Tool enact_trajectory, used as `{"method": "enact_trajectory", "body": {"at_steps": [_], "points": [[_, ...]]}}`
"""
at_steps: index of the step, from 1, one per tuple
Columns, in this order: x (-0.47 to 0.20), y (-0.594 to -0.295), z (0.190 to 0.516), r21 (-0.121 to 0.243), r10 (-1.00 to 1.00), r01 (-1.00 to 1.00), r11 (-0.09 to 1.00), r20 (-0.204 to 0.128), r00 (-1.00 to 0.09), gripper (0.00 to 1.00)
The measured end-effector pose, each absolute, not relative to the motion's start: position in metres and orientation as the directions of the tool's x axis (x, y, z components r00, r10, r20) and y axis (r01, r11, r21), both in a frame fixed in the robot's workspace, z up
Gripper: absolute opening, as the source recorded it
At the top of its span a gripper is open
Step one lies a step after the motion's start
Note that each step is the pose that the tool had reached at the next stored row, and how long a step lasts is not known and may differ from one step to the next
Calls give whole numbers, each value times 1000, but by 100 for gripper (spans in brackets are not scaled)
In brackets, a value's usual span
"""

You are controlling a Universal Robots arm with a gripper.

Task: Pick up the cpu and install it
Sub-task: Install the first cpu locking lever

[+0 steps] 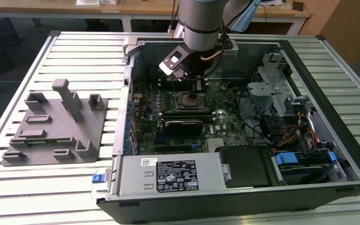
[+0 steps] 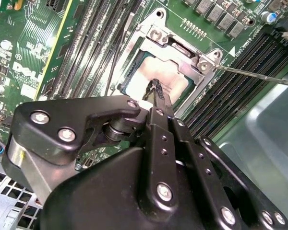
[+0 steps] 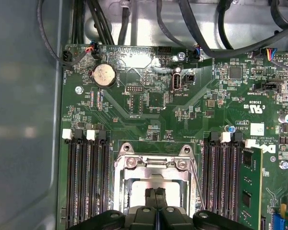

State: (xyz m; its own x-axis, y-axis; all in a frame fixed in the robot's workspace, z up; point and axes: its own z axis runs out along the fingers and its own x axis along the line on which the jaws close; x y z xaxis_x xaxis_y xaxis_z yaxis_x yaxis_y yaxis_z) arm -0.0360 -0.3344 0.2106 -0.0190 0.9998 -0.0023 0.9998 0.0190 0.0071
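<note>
The cpu (image 2: 170, 76) lies flat in the motherboard socket, its shiny silver top showing inside the metal socket frame (image 2: 182, 50). In the first wrist view the cpu (image 3: 137, 191) sits within the same frame (image 3: 156, 163). My gripper (image 2: 156, 91) is shut, its two thin black fingertips pressed together and pointing down at the middle of the cpu, at or just above its top. Nothing shows between the fingers. In the exterior view the gripper (image 1: 192, 95) hangs inside the open computer case over the socket (image 1: 189, 101).
Memory slots (image 3: 84, 182) flank the socket on both sides. A thin wire lever (image 2: 259, 75) sticks out from the frame. A black block (image 1: 181, 125) sits beside the socket. The grey fixture plate (image 1: 55, 126) with upright posts lies outside the case, at the exterior view's left.
</note>
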Motion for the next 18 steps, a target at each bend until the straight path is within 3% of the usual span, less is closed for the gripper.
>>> {"method": "enact_trajectory", "body": {"at_steps": [18], "points": [[-36,-334,228,7,1000,1000,19,-2,-19,11]]}}
